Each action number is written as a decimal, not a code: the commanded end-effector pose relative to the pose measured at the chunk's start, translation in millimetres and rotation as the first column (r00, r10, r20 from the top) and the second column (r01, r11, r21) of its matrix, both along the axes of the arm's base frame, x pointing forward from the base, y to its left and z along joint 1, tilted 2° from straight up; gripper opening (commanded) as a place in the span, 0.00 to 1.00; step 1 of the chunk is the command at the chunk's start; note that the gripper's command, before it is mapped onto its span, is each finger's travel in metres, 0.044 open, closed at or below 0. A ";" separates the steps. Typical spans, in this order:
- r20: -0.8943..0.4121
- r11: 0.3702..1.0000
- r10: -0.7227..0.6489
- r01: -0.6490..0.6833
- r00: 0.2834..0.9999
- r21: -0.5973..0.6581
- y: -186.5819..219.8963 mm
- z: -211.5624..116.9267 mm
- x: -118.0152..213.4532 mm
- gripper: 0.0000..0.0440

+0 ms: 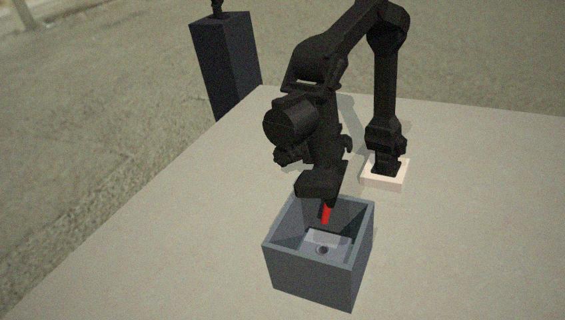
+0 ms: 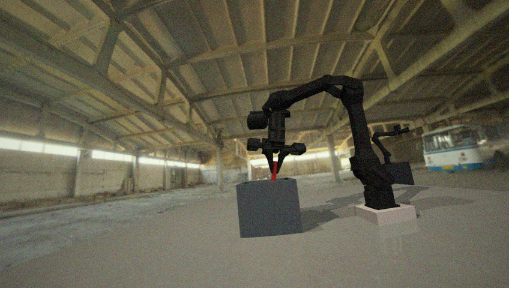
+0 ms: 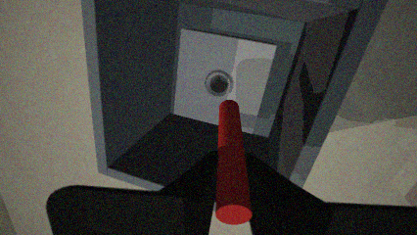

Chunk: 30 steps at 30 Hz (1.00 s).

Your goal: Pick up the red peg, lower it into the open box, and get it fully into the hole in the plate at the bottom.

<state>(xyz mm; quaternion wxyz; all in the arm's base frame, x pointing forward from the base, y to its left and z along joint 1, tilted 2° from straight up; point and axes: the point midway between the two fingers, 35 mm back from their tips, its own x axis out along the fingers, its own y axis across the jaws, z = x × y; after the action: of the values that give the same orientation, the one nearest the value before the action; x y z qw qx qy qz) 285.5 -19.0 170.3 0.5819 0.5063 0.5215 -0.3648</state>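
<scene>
Concrete-looking walls, roof beams and a strip of bright windows surrounded the scene, with a white and blue bus (image 2: 451, 151) off to one side. Across the pale table (image 1: 178, 237) (image 2: 160, 249) lay soft shadows. On it stood a grey box (image 1: 313, 273) (image 2: 269, 210) (image 3: 92, 93), open at the top, and well apart from it a pale block (image 1: 380, 184) (image 2: 398, 215) that carried the foot of the black arm (image 1: 385, 79) (image 2: 359, 125). Beyond the table rose a dark pedestal (image 1: 243, 59) (image 2: 403, 173) with another dark piece on top.

The arm arched over to the box, and its tool (image 1: 330, 204) (image 2: 274, 170) (image 3: 229, 159) pointed down above the opening. Its fingers were clamped on the red peg (image 1: 325, 214) (image 2: 274, 174) (image 3: 231, 157), one on either side. In the exterior view the peg leaned slightly, its lower end at the level of the box's rim; whether that end had passed below the rim could not be told.

At the bottom of the box lay a light plate (image 1: 307, 247) (image 3: 196, 59) with a round hole (image 1: 322, 249) (image 3: 218, 83). The peg was above the plate and out of the hole. From the wrist, its far end appeared just beside the hole, and part of the plate was brightly lit.
</scene>
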 end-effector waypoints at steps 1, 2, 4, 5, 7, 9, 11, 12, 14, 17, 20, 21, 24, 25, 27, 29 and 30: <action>-0.013 1.000 0.012 -0.011 1.000 0.014 -1.9 -9.5 3.9 0.00; -0.015 1.000 0.014 -0.014 1.000 0.017 -2.4 -12.3 5.4 0.00; -0.020 1.000 0.018 -0.017 1.000 0.025 -3.1 -18.1 8.2 0.00; -0.022 0.999 0.020 -0.019 1.000 0.029 -3.2 -20.9 9.5 0.00; -0.026 0.999 0.024 -0.023 0.999 0.037 -3.4 -26.4 12.1 0.00; -0.030 0.999 0.028 -0.027 0.999 0.044 -3.5 -31.4 14.4 0.00; -0.031 0.998 0.033 -0.032 0.999 0.051 -3.6 -35.9 16.9 0.00; -0.032 0.998 0.036 -0.035 0.999 0.053 -3.8 -38.1 18.2 0.00; -0.034 0.998 0.043 -0.041 0.999 0.058 -4.0 -43.1 20.5 0.00; -0.038 0.997 0.057 -0.054 0.998 0.063 -3.6 -51.5 23.6 0.00; -0.041 0.995 0.072 -0.070 0.997 0.066 -3.2 -59.6 26.6 0.00; -0.042 0.995 0.077 -0.074 0.996 0.067 -3.2 -62.3 27.4 0.00; -0.044 0.994 0.091 -0.088 0.995 0.065 -3.2 -70.2 30.1 0.00; -0.044 0.994 0.095 -0.092 0.995 0.063 -3.3 -72.3 30.8 0.00; -0.049 0.993 0.102 -0.099 0.994 0.059 -3.3 -75.7 31.8 0.04; -0.058 0.993 0.109 -0.105 0.992 0.059 -3.0 -77.7 32.2 0.14; -0.059 0.992 0.114 -0.111 0.992 0.060 -2.6 -78.8 32.5 0.17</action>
<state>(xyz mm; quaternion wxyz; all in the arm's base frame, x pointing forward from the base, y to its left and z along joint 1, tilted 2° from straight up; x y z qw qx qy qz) 315.5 -22.3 94.8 0.5666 0.4858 0.5733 -0.3381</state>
